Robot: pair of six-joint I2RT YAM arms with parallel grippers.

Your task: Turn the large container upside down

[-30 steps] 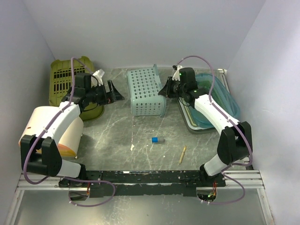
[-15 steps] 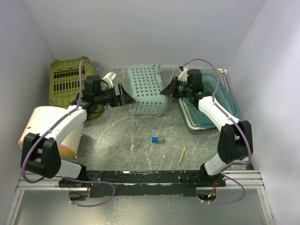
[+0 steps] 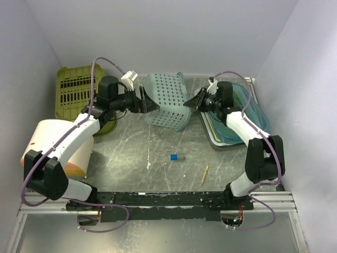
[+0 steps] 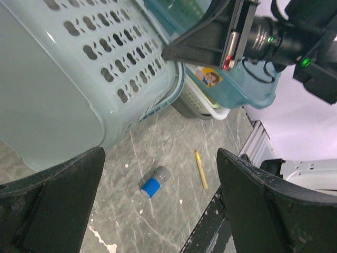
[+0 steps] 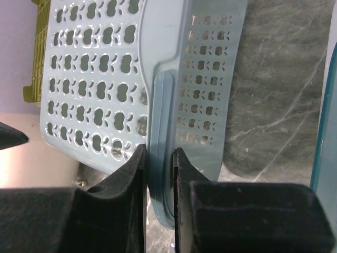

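Observation:
The large container is a light blue perforated basket (image 3: 168, 100), tilted on the table at the back middle. My right gripper (image 3: 191, 103) is shut on its right rim; in the right wrist view the fingers (image 5: 131, 174) pinch the rim strip (image 5: 160, 132) of the basket (image 5: 89, 79). My left gripper (image 3: 151, 104) is open and empty against the basket's left side. In the left wrist view its jaws stand wide apart (image 4: 160, 163) below the basket wall (image 4: 68, 74), with the right arm (image 4: 253, 37) beyond.
A green basket (image 3: 73, 89) lies at the back left, over a white-orange roll (image 3: 58, 139). A teal tub (image 3: 255, 113) sits in a white tray at the right. A small blue-capped bottle (image 3: 174, 157) (image 4: 154, 182) and a yellow crayon (image 3: 205, 174) (image 4: 200, 168) lie on the table.
The right gripper has lifted and tipped the basket by its rim. The left gripper has moved right, up against the basket's left side.

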